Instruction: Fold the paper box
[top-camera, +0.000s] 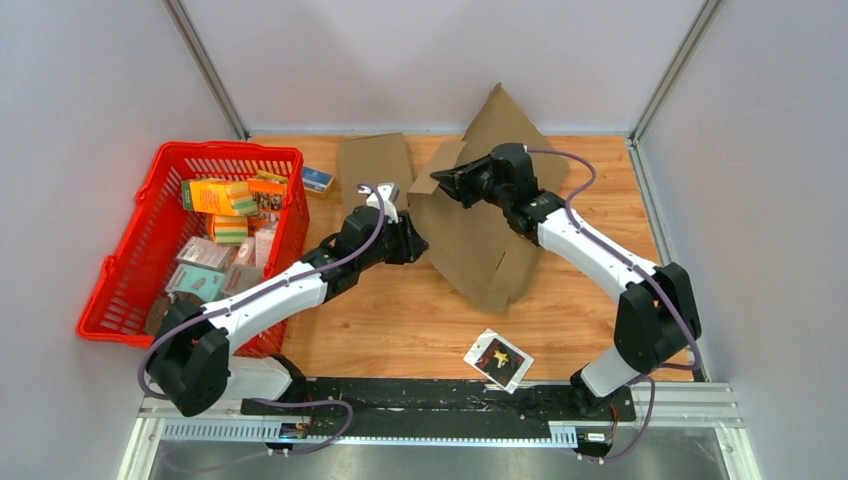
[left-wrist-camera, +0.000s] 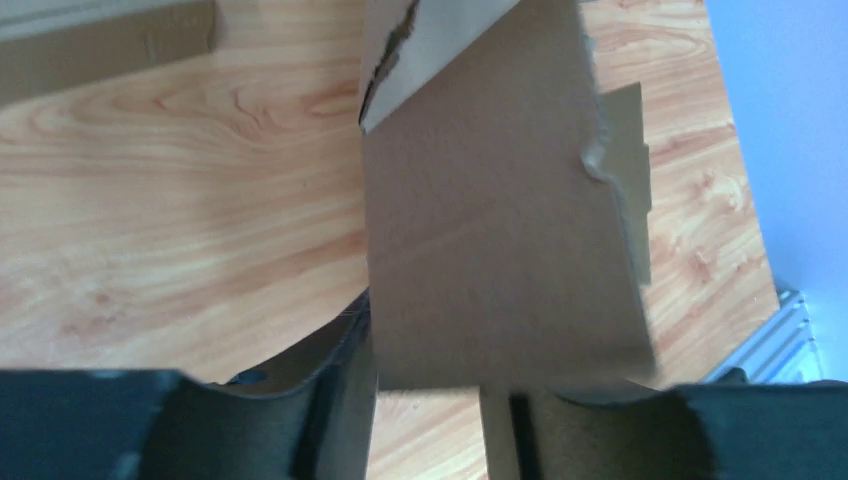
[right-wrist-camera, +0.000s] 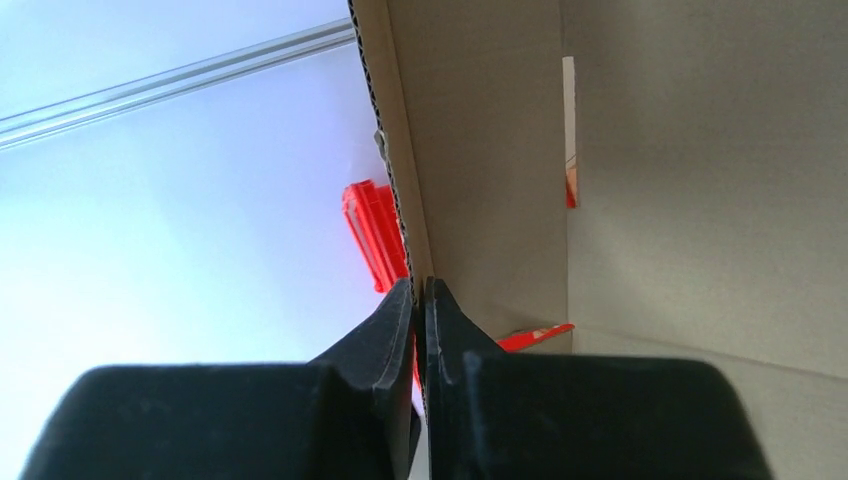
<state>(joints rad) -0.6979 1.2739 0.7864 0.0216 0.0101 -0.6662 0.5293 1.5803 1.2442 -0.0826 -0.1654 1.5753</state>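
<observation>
The paper box (top-camera: 480, 240) is a brown cardboard sheet, partly unfolded and raised at the back middle of the table. My right gripper (top-camera: 447, 183) is shut on the edge of an upper left flap; in the right wrist view the corrugated flap edge (right-wrist-camera: 395, 150) runs down between the touching fingers of that gripper (right-wrist-camera: 420, 295). My left gripper (top-camera: 418, 247) is at the sheet's left side. In the left wrist view the left gripper (left-wrist-camera: 430, 400) stands open, with wood showing between its fingers (left-wrist-camera: 335, 400), and the lower edge of a cardboard panel (left-wrist-camera: 500, 250) lies across their tips.
A red basket (top-camera: 130, 290) with several packages stands at the left. A separate flat cardboard piece (top-camera: 375, 160) and a small blue box (top-camera: 318, 179) lie at the back. A white packet with a star (top-camera: 498, 359) lies near the front edge.
</observation>
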